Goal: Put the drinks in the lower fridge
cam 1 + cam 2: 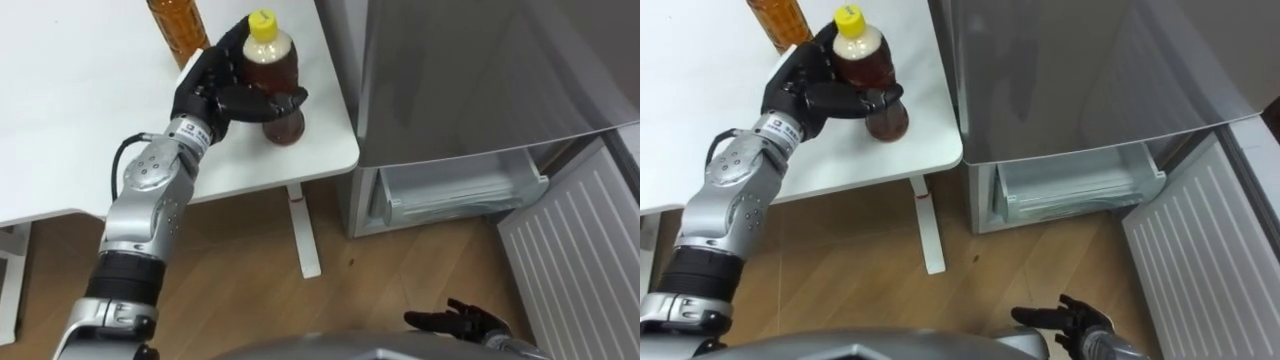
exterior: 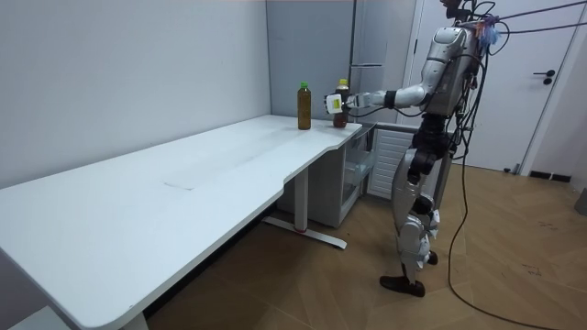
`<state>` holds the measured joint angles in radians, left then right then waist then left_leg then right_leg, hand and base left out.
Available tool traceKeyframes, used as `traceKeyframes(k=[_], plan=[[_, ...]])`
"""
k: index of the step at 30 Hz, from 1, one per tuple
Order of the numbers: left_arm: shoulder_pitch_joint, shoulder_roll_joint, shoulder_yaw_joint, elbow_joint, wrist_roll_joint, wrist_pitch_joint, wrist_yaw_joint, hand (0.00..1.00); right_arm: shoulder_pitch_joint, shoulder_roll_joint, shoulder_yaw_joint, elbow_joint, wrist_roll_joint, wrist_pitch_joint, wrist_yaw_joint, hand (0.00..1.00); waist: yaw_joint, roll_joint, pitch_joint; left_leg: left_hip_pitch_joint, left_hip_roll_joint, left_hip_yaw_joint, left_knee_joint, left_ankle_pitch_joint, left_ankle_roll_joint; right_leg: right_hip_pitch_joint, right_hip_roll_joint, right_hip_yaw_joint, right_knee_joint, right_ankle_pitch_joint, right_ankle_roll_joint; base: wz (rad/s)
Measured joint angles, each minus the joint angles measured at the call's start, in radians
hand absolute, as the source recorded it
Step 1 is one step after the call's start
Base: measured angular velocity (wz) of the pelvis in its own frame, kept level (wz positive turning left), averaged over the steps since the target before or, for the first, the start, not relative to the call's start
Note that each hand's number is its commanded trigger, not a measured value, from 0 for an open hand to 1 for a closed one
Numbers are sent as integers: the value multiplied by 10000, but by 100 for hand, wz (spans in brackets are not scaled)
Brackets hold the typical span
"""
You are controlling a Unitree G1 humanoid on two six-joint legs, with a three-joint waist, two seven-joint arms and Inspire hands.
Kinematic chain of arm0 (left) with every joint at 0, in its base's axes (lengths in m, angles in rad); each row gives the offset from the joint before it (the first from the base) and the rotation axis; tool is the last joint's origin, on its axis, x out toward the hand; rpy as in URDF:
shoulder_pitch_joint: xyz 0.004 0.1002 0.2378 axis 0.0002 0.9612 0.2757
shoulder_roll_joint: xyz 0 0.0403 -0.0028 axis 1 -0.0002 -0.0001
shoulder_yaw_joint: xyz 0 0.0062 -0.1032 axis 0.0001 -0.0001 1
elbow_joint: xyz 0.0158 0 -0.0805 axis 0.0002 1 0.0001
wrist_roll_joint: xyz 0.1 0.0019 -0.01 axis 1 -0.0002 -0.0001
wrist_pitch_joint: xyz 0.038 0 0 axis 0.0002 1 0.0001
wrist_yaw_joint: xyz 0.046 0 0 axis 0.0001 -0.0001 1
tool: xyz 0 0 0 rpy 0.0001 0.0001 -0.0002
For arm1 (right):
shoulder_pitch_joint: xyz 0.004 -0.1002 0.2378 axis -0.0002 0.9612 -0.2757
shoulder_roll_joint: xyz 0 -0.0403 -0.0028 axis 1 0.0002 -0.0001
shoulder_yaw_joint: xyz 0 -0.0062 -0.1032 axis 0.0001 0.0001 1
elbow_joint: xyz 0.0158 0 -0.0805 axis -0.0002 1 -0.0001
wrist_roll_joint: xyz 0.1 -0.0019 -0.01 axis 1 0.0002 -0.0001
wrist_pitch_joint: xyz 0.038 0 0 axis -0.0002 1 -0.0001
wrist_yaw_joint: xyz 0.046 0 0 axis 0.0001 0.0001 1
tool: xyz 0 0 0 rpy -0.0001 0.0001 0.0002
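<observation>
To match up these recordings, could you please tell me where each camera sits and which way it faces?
Left eye view: on the robot's head, looking down at the table corner and the open lower fridge; left arm shows, left hand curled round the small bottle, right hand open at the bottom.
Right eye view: just beside it, same downward look, same arm and hands.
Room view: off along the table, facing the whole standing robot.
All share the small bottle and the tall bottle.

Showing two bottles of brown drink, one yellow-capped bottle (image 1: 270, 62) and one green-capped bottle (image 2: 304, 108); one white bench (image 1: 80, 120); one grey fridge (image 1: 480, 70) with one lower drawer (image 1: 460, 195); two hands, left hand (image 1: 215, 85), right hand (image 1: 465, 322).
</observation>
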<state>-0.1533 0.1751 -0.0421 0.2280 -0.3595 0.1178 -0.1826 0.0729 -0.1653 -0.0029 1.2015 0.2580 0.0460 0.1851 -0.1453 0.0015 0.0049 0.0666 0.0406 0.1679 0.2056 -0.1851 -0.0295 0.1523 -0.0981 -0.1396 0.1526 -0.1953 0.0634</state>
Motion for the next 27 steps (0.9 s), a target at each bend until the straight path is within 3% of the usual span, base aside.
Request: traceKeyframes(k=[13,22,27], plan=[[1,11,-18,14,0,473,-36,100,-5,0,-20,-50,1,-6,-2,0,-145,13,5,-8,2,40,-12,-1,0,2,-5,24,5,1,-1,0],[0,9,-9,-7,6,488,-40,100,-82,11,-19,-4,-5,-5,1,0,-132,15,8,-81,1,-5,13,-1,0,-1,-5,1,9,1,-1,1],[0,9,4,-576,6,488,-40,100,-121,17,-2,61,-19,-9,1,0,-71,8,10,-94,2,-6,14,-1,0,-92,-5,0,8,0,-1,0]])
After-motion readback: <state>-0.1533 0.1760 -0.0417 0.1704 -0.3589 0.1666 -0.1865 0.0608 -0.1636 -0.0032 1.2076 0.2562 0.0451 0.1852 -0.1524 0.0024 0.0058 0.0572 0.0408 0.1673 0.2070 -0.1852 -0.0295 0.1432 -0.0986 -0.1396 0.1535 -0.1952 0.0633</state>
